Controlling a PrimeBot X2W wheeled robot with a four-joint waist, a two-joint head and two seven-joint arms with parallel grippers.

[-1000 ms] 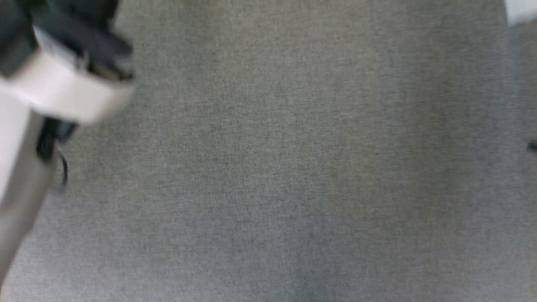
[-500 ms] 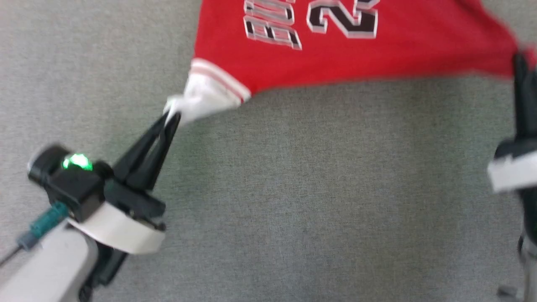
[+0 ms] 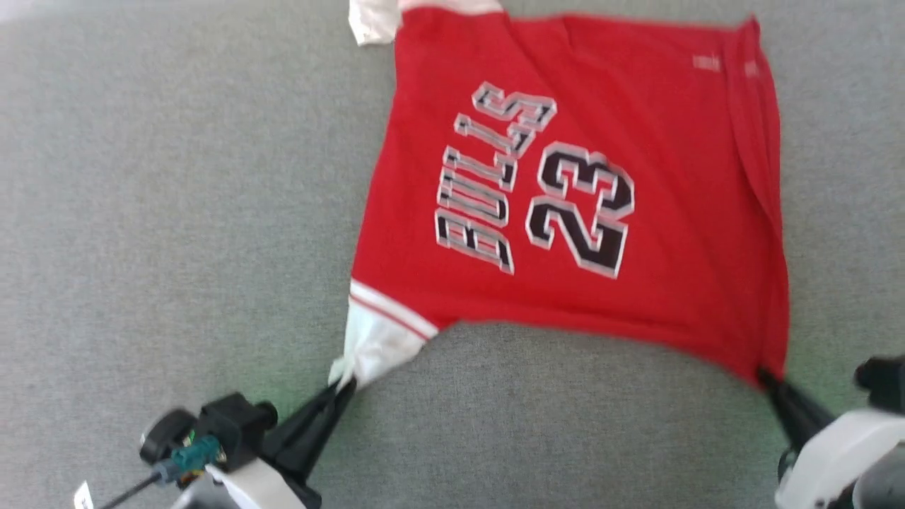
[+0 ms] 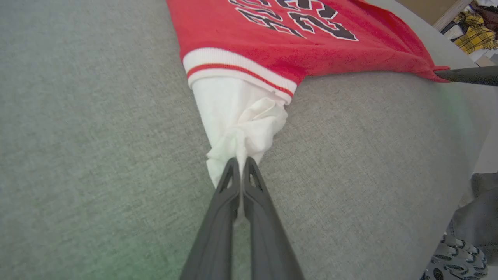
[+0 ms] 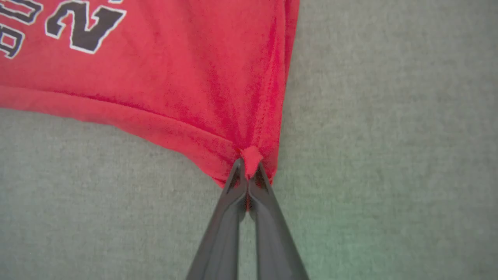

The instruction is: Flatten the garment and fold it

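Observation:
The red garment [image 3: 636,233] lies spread on a grey cloth surface, black white-outlined lettering facing up, its collar end toward the left. My left gripper [image 3: 344,385] is shut on the bunched tip of the near white sleeve [image 4: 237,116], below the red-striped trim. My right gripper [image 3: 765,373] is shut on the near hem corner of the garment [image 5: 251,155], pinching a small red fold. The near edge of the garment is stretched between both grippers and curves slightly. The far white sleeve [image 3: 368,21] peeks out at the top edge.
The grey cloth surface [image 3: 177,212] reaches well beyond the garment to the left and toward me. In the left wrist view its right edge [image 4: 480,128] drops off, with checked yellow cloth [image 4: 476,35] and a dark patterned thing [image 4: 455,260] beyond.
The head camera has swung, so the picture shifted from bare grey surface to the whole garment. Both grippers stay shut on the sleeve and the hem corner, now lower in view.

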